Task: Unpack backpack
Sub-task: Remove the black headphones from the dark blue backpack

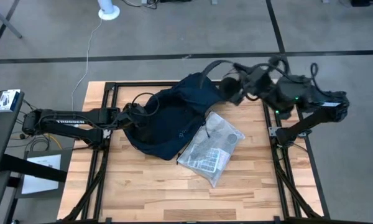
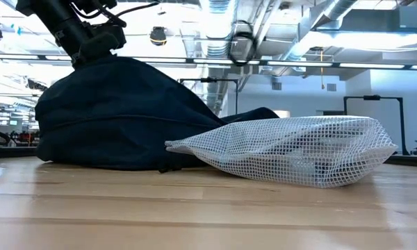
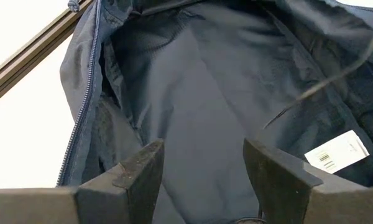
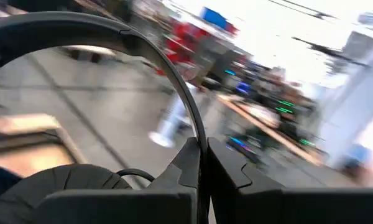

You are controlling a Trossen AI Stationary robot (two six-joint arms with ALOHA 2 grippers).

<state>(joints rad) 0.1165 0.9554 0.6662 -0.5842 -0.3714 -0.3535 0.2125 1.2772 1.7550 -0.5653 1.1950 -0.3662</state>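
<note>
The dark navy backpack (image 1: 174, 118) lies on the wooden table with its opening toward the left; its top (image 2: 97, 66) rises to a peak under my left gripper (image 1: 137, 112), which is part open inside the opening and holds nothing. The left wrist view looks into the backpack's lining (image 3: 199, 81), where a white label (image 3: 339, 152) shows. My right gripper (image 1: 237, 74) is high over the table's far right and is shut on black headphones (image 1: 214, 65), lifted clear of the backpack. Their headband loop (image 2: 243, 43) shows high up in the low view. My left gripper has nothing between its two parted fingers (image 3: 140, 168) inside the backpack's opening, coming slanting down from the table's left. That part of the backpack stands raised; the rest lies on the table. My right gripper pinches the headphones' thin headband (image 4: 196, 134) between its two shut fingers, pointing level. The fingers lie across the band, close above one ear cup (image 4: 56, 186). The headphones hang clear of the table and the backpack.
A white mesh pouch (image 1: 211, 146) with flat items inside lies on the table against the backpack's right side, seen in the low view as the pouch (image 2: 292, 149) in front. Bare wood (image 1: 174, 193) stretches toward the near edge. A black frame (image 1: 112, 87) borders the table.
</note>
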